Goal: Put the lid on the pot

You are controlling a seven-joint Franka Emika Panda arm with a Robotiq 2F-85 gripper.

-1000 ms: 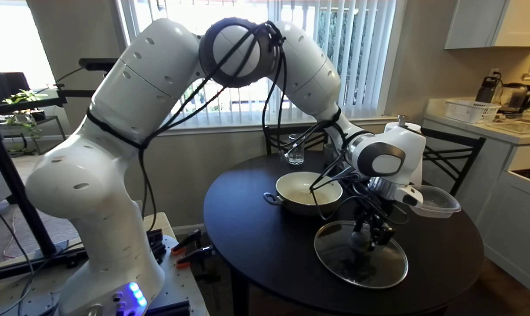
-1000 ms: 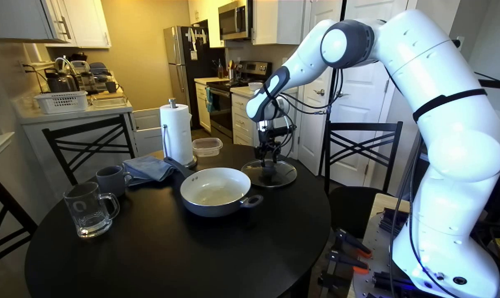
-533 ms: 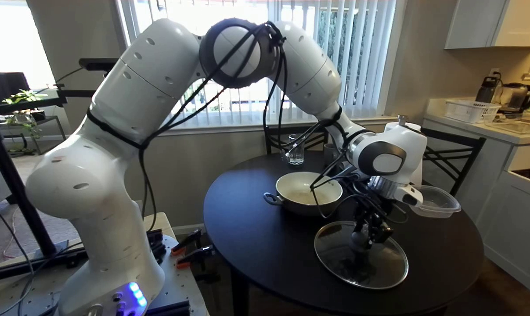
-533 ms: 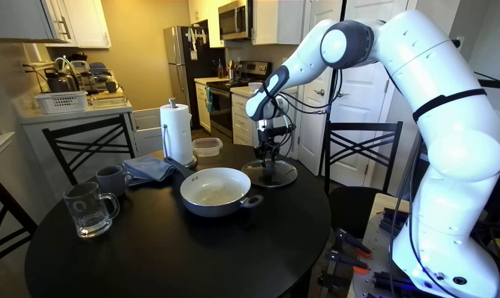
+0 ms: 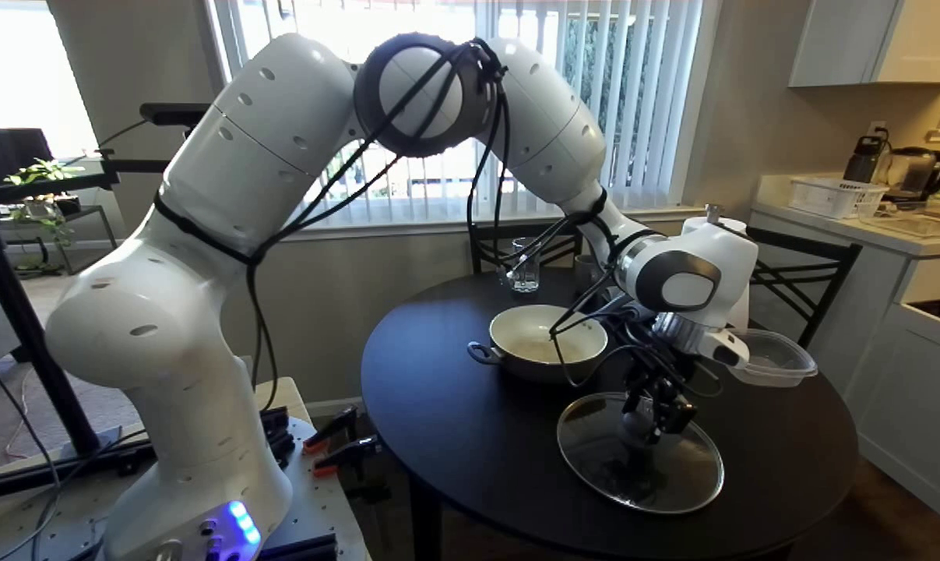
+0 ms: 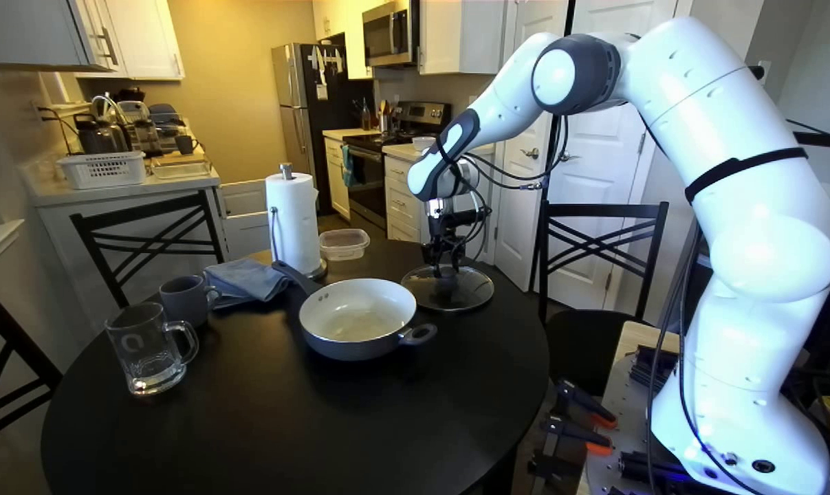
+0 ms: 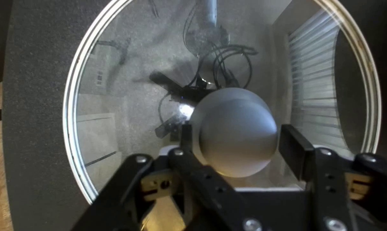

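White arm arched high, hand pointing down over the lid, fingers apart astride its knob

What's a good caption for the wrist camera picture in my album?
A robot gripper, fingers on both sides of the round knob on a clear glass lid.

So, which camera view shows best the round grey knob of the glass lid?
The wrist view: the round grey knob looks large and nearly whole. Both exterior views show it small and dim, crowded by the black claw.
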